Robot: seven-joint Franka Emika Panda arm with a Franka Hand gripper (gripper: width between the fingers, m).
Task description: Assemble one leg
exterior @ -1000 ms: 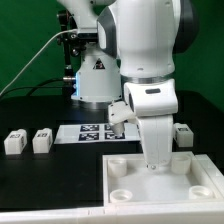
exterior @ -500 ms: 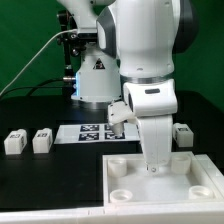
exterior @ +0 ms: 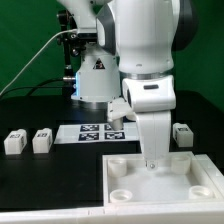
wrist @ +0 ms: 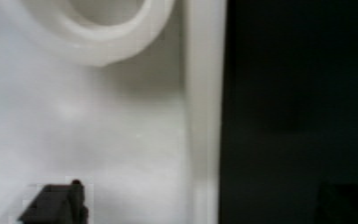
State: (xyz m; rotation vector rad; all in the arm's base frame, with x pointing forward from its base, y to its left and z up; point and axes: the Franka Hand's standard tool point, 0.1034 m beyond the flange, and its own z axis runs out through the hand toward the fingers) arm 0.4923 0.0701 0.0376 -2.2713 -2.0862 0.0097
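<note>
Three legs, small white blocks with marker tags, lie on the black table: two at the exterior view's left [exterior: 14, 142] [exterior: 42, 140] and one at its right [exterior: 183, 133]. My gripper [exterior: 152, 162] is low over the far edge of the large white panel [exterior: 130, 178]. In the wrist view the panel [wrist: 87, 130] shows a round corner socket [wrist: 114, 25]. My gripper [wrist: 199, 204] straddles the panel's edge with jaws wide apart and nothing between them. One dark fingertip [wrist: 55, 203] is over the panel; the other is barely visible against the black table.
The marker board [exterior: 92, 132] lies flat behind the panel, partly hidden by my arm. A grey-white robot base [exterior: 95, 75] and cables stand at the back. The panel has further round sockets [exterior: 122, 192] near its front corners.
My arm has risen slightly above the panel's far edge. The legs and the panel have not moved.
</note>
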